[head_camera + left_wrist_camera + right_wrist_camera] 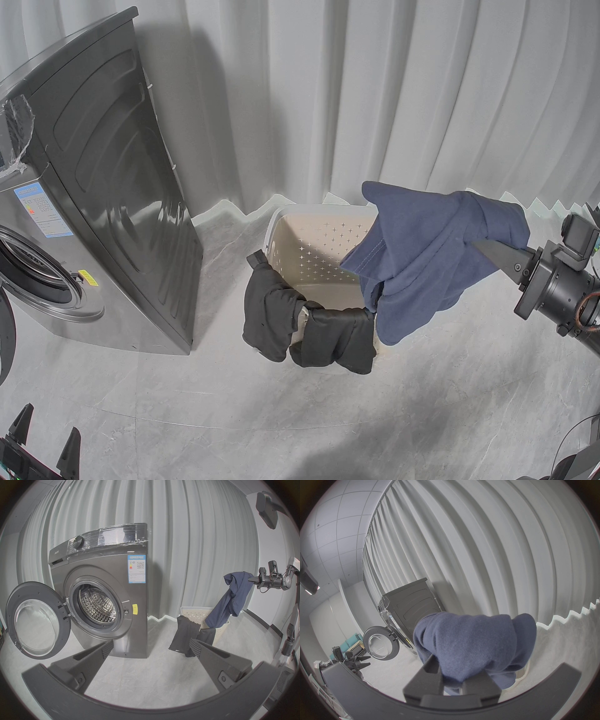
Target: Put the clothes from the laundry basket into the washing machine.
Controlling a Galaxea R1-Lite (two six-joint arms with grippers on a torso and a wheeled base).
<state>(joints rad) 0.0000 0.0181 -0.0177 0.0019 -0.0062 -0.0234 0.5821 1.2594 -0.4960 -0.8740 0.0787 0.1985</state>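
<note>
My right gripper (484, 250) is shut on a blue garment (425, 250), held up above the right side of the white laundry basket (312, 250). The cloth hangs down over the basket's right rim. In the right wrist view the blue garment (475, 645) bunches over the right gripper (453, 677). A black garment (306, 325) drapes over the basket's front rim. The grey washing machine (94, 206) stands at the left with its door (37, 620) swung open and its drum (97, 605) bare. My left gripper (44, 431) stands open and holds nothing, low at the near left.
White curtains (375, 94) hang behind the basket and the machine. Pale floor (281, 419) lies open between me, the basket and the machine. The open door juts out from the machine's front on its far side from the basket.
</note>
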